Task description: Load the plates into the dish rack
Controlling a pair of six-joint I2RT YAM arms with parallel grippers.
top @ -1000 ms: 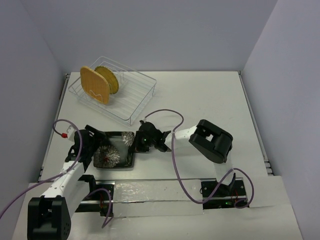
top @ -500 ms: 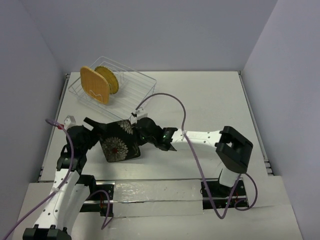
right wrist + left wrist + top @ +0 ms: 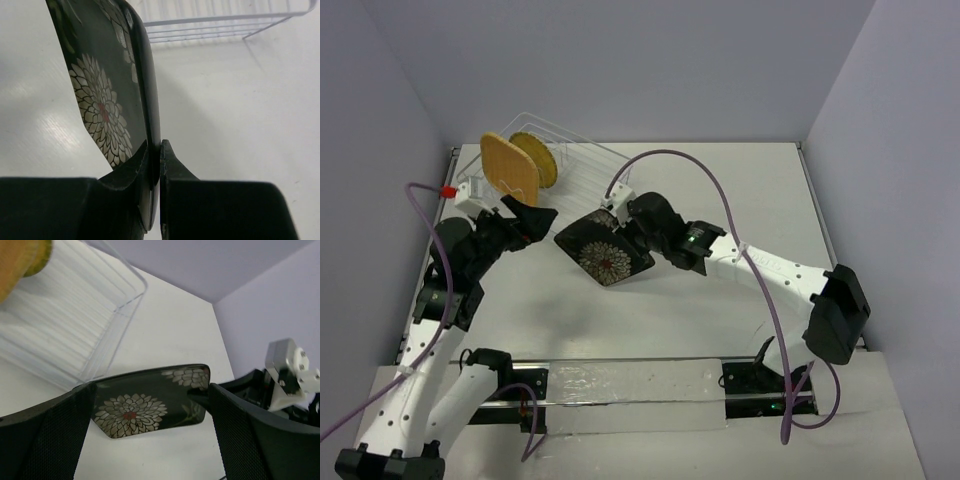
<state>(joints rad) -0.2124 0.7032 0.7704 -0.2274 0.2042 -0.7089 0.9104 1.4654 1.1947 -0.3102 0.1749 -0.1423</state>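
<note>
My right gripper (image 3: 632, 232) is shut on the edge of the black square plate with white flowers (image 3: 606, 256) and holds it tilted above the table, just in front of the dish rack (image 3: 588, 178). In the right wrist view the plate (image 3: 102, 95) stands edge-on between my fingers, with the gripper (image 3: 160, 150) clamped on its rim. My left gripper (image 3: 536, 221) is open and empty, just left of the plate. In the left wrist view the plate (image 3: 145, 405) shows beyond the gripper (image 3: 152, 390). The orange plate (image 3: 510, 170) and the yellow plate (image 3: 536, 160) stand upright in the rack's left end.
The rack's wire wall (image 3: 100, 340) lies close ahead of the left gripper and its near edge (image 3: 220, 22) shows beyond the black plate. The right arm's cable (image 3: 710, 185) arcs over the table. Grey walls enclose the table on three sides.
The right gripper has lifted the black plate off the table and carried it back towards the rack. The left gripper has come off the plate and moved back and up.
</note>
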